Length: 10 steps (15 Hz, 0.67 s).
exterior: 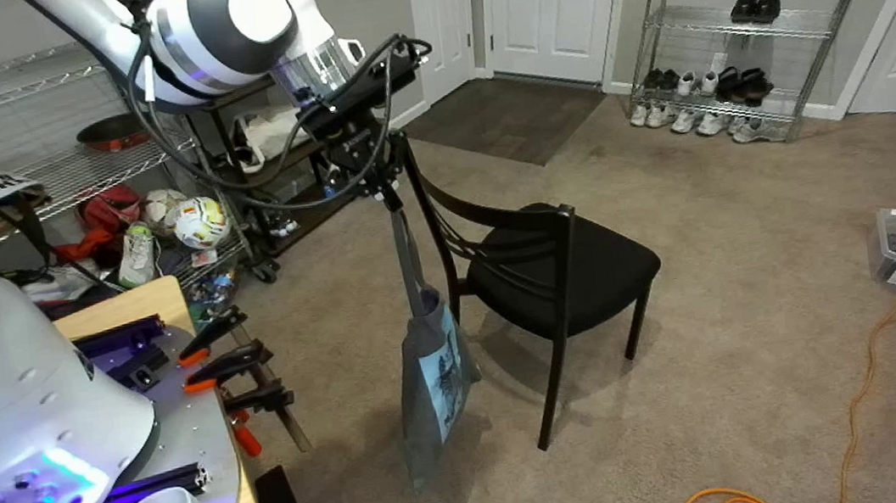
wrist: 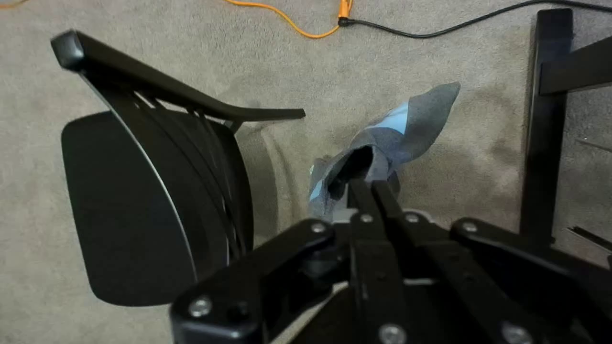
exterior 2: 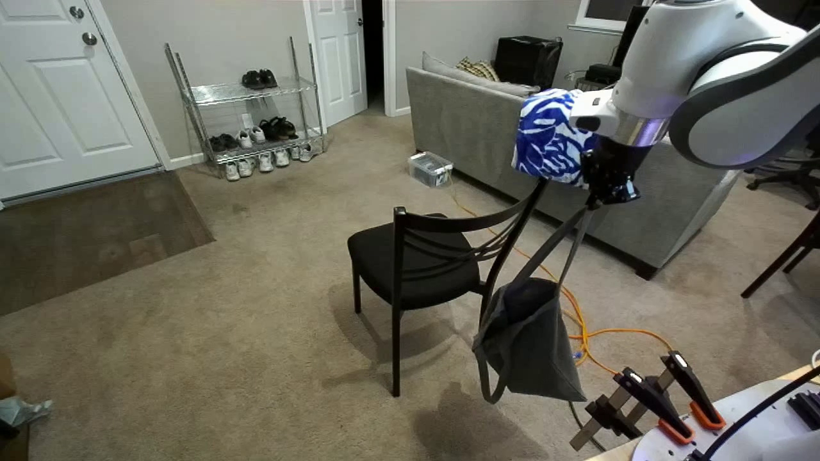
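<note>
My gripper is shut on a strap of a grey tote bag. In an exterior view the gripper is high beside the chair back, and the bag hangs below with its mouth open. Its second strap droops loose at the side. A light blue printed panel shows on the bag's face. In the wrist view the fingertips are close together above the bag. The strap between them is hidden there. A black chair stands beside the bag; it also shows in the wrist view.
A table with black and orange clamps is near the robot base. A wire shelf with a ball and shoes stands behind the arm. A grey sofa, a blue-white cloth, a shoe rack and an orange cord are around.
</note>
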### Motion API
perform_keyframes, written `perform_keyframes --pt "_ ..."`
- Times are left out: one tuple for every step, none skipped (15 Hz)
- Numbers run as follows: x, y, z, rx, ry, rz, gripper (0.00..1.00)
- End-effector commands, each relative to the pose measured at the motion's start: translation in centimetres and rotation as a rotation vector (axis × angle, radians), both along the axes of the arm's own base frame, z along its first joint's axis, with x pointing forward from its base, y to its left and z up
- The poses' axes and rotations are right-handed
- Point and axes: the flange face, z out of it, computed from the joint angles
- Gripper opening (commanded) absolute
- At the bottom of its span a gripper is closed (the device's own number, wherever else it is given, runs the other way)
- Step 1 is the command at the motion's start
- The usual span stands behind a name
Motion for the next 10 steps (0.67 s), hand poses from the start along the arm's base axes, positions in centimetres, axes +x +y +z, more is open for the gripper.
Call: perform_keyframes --pt "-0.8 -3.9 1.5 0.041 -0.044 -0.082 0.01" --pt "-0.8 -4.8 1.7 0.045 -0.048 -0.104 0.01" --pt "-0.8 -5.4 1.8 0.05 -0.051 -0.124 0.01" --pt "-0.8 -6.0 1.9 0.054 -0.054 -0.14 0.01" --pt "-0.8 -6.4 2.0 0.058 -0.055 -0.152 0.01" --pt "-0.8 -6.7 2.0 0.063 -0.056 -0.163 0.01" --pt "-0.8 -6.9 2.1 0.068 -0.057 -0.172 0.01" --pt "-0.8 -7.0 2.0 0.072 -0.057 -0.178 0.01" --pt "-0.9 -7.1 2.0 0.076 -0.056 -0.183 0.01" --pt "-0.9 -7.1 2.0 0.078 -0.055 -0.189 0.01"
